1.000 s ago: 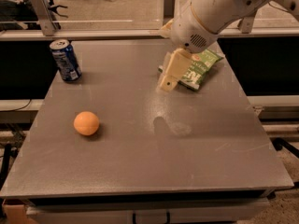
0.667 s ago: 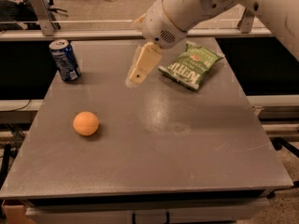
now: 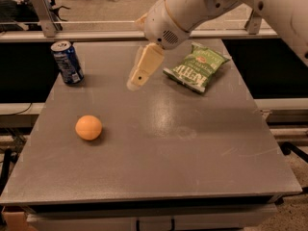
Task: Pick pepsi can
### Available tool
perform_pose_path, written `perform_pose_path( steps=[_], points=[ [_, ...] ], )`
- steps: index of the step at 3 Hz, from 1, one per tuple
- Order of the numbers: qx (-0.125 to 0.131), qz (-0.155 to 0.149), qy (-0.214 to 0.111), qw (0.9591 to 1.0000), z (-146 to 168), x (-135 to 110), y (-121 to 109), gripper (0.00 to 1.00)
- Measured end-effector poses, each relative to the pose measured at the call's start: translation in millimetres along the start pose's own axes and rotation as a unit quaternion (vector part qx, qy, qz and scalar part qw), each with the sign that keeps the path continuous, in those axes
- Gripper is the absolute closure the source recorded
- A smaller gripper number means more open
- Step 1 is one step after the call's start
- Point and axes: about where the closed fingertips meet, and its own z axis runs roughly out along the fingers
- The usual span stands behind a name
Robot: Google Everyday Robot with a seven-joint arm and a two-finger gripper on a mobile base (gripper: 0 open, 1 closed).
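The pepsi can [image 3: 68,62], dark blue with a silver top, stands upright near the far left corner of the grey table [image 3: 159,143]. My gripper [image 3: 139,76] hangs above the table's far middle, to the right of the can and well apart from it. It holds nothing that I can see. The white arm reaches in from the upper right.
An orange ball [image 3: 88,127] lies on the left side of the table, nearer than the can. A green chip bag [image 3: 196,67] lies at the far right, just right of the gripper. Rails and chairs stand behind the table.
The gripper has moved left across the far part of the table, from over the chip bag toward the can. The can, ball and bag have not moved.
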Motion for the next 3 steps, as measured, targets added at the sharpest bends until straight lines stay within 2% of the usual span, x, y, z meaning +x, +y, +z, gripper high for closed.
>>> perform_pose_path(
  steps=[1,2,3],
  points=[
    [0.000,-0.005,-0.031,0.9995,33.7,-18.0,-11.3,0.00],
    [0.003,-0.008,-0.067,0.9977,79.9,-39.3,-34.3,0.00],
    [0.006,0.003,-0.102,0.9948,121.5,-55.9,-50.3,0.00]
  ],
)
